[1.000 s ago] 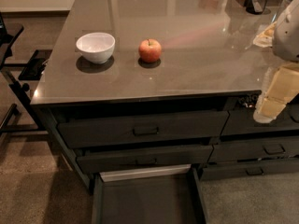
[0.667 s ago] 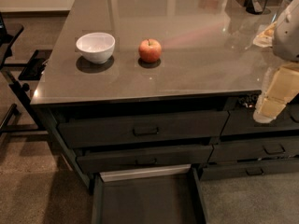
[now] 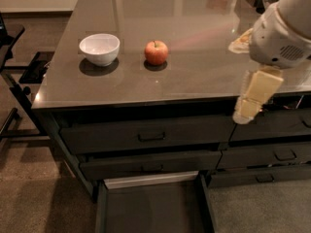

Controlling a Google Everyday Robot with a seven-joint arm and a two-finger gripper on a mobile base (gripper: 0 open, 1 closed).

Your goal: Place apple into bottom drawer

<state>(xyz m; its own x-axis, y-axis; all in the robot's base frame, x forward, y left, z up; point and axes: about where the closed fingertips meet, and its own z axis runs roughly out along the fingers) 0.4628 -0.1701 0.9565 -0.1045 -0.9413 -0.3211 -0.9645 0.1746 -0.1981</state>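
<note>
Table [image 3: 194, 76]: smooth, glossy grey-brown top with soft reflections and a straight front edge.

Apple [image 3: 156, 53]: small, round, red skin with yellowish patches. It sits upright on the top with its short dark stem pointing up. Being round, it shows no long axis. It lies in the left half of the table, about midway between the front and back edges.

White bowl [image 3: 99, 48]: round and glossy, near the left edge, just left of the apple and not touching it.

Bottom drawer [image 3: 150, 210]: dark grey, wide and shallow. It stands pulled out below the front edge, with a flat dark interior and a pale strip at the back. Its width runs parallel to the front edge.

Gripper [image 3: 245, 111]: pale yellowish, blocky, hanging downward from the white arm housing [image 3: 282, 33]. It is off the front edge near the front right corner, well apart from the apple. It is open.
</note>
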